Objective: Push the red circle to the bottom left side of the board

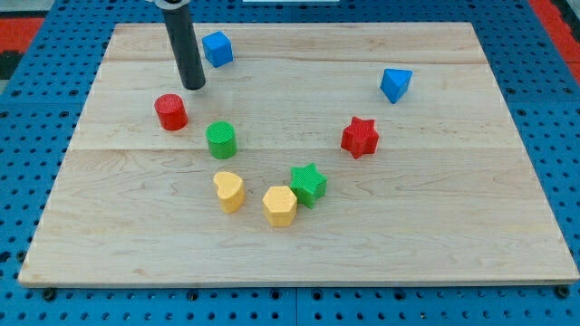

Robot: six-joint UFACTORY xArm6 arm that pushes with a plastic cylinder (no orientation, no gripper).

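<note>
The surface (pixel 471 244) is a pale wooden board of joined planks, lying on a blue pegboard base whose rows of holes show round every edge, with a patch of red at the view's top corners. Furthest to the view's left stands the red circle (pixel 170 111), in the upper left part of the board, well short of the bottom left corner. My tip (pixel 193 87) sits just above and to the right of it, close but apart. There are no jaws here, only the dark rod, whose upper end is cut off by the view's top. Beside the rod, further right, is a blue cube (pixel 217 48). Below come the green circle (pixel 220 139), a yellow heart-like block (pixel 228 191), a yellow block (pixel 279 206) whose sides I cannot count surely, and a green star (pixel 308 184) touching it. Then the red star (pixel 360 137), and last a blue block (pixel 395 84) of unclear shape.
</note>
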